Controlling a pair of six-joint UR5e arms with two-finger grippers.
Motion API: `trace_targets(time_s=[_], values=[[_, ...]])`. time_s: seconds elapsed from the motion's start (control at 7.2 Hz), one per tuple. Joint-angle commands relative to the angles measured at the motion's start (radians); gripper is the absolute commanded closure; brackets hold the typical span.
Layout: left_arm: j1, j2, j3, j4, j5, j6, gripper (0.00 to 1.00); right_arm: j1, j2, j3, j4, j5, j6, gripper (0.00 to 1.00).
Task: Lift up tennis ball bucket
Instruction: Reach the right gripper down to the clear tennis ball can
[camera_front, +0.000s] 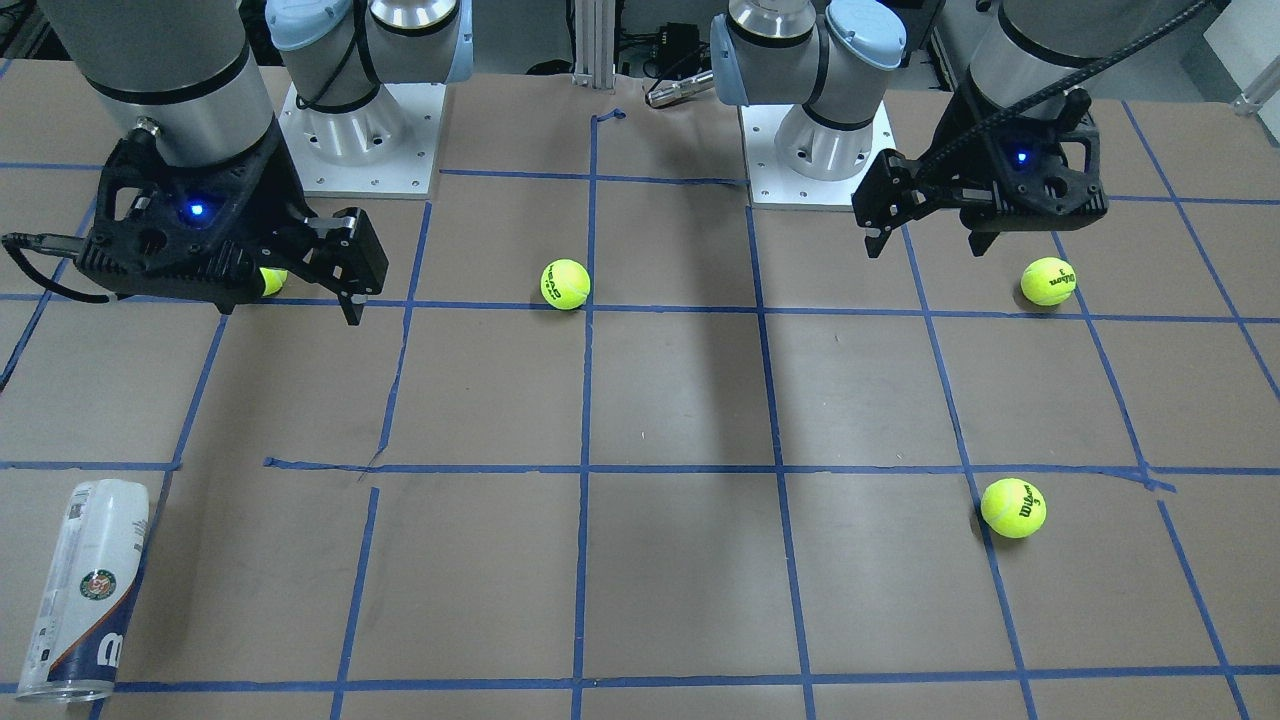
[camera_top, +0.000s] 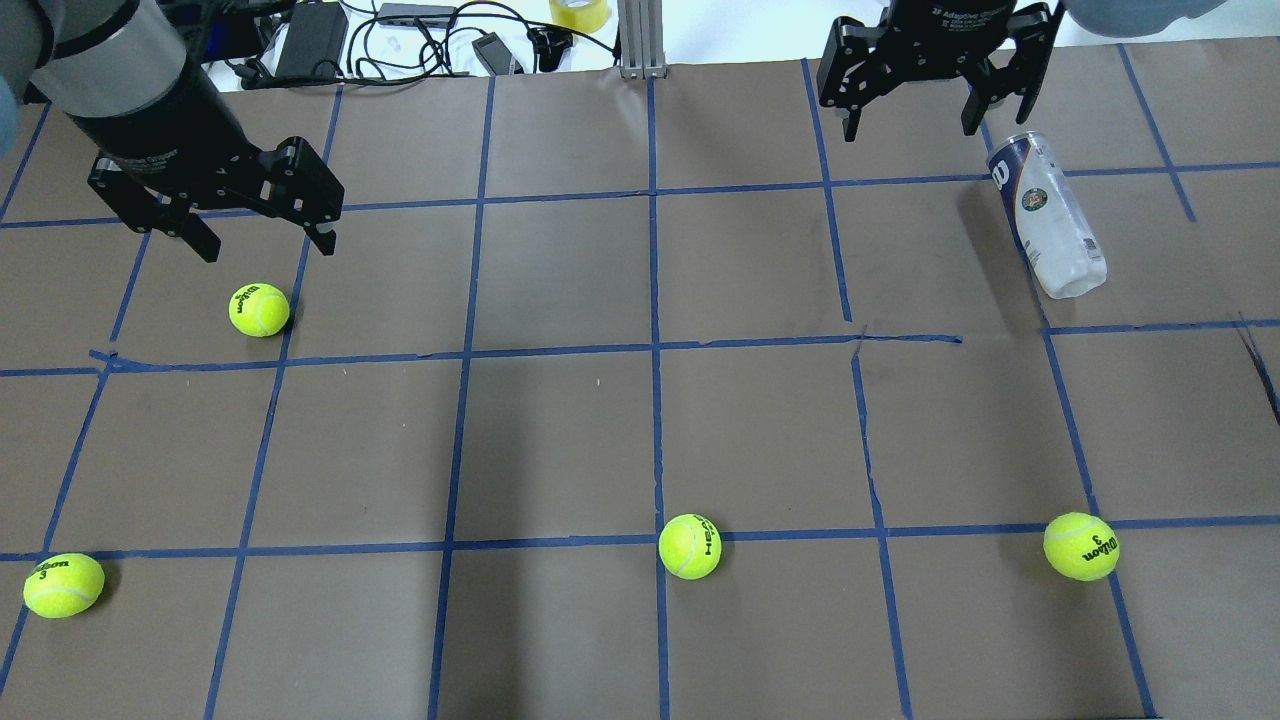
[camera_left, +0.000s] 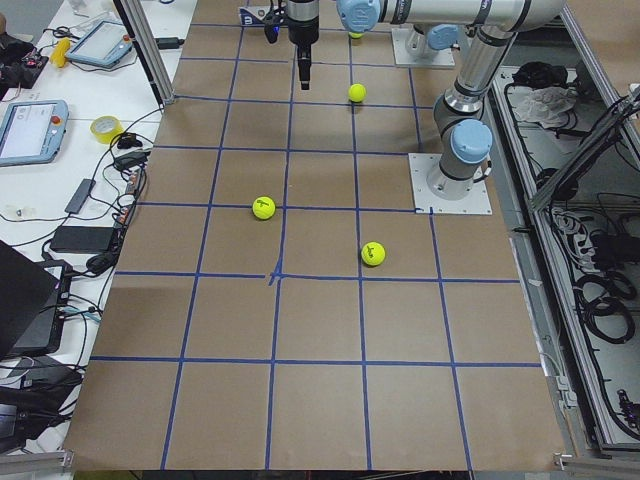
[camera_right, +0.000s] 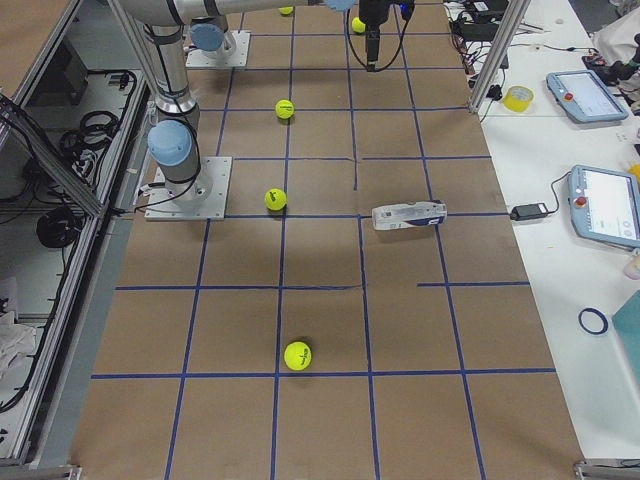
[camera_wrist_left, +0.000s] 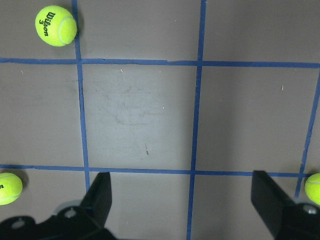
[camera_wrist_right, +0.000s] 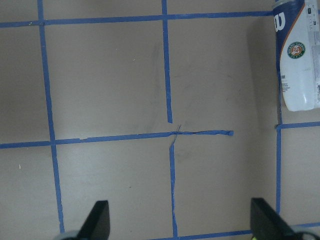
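Observation:
The tennis ball bucket (camera_top: 1046, 216) is a clear can with a white and navy label. It lies on its side at the far right of the table, and also shows in the front view (camera_front: 85, 590), the right side view (camera_right: 408, 214) and the right wrist view (camera_wrist_right: 300, 55). My right gripper (camera_top: 912, 130) is open and empty, raised above the table just left of the can's navy end. In its wrist view (camera_wrist_right: 182, 220) the can lies at the top right, apart from the fingers. My left gripper (camera_top: 265, 245) is open and empty over the far left (camera_wrist_left: 185, 200).
Several yellow-green tennis balls lie on the brown, blue-taped table: one (camera_top: 259, 309) just below the left gripper, one (camera_top: 63, 585) near left, one (camera_top: 690, 546) near centre, one (camera_top: 1081, 546) near right. Cables and a tape roll (camera_top: 580, 12) lie past the far edge.

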Motion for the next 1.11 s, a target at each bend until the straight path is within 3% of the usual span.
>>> trace_targets(time_s=[0.0, 0.28, 0.56, 0.83, 0.97], values=[[-0.002, 0.0, -0.003, -0.003, 0.006, 0.0, 0.0, -0.002, 0.008, 0.006, -0.005, -0.006, -0.001, 0.0], [0.0, 0.0, -0.005, -0.003, 0.008, 0.0, 0.0, -0.023, 0.026, 0.007, -0.029, 0.012, 0.007, 0.0], [-0.002, 0.0, -0.006, -0.003, 0.008, 0.0, 0.0, -0.169, 0.087, -0.005, -0.206, 0.012, -0.076, 0.0], [0.0, 0.011, -0.016, -0.005, 0.014, 0.006, 0.0, -0.331, 0.252, -0.028, -0.338, 0.012, -0.409, 0.0], [0.0, 0.011, -0.016, -0.005, 0.014, 0.008, 0.0, -0.358, 0.353, -0.06, -0.378, 0.014, -0.462, 0.0]])
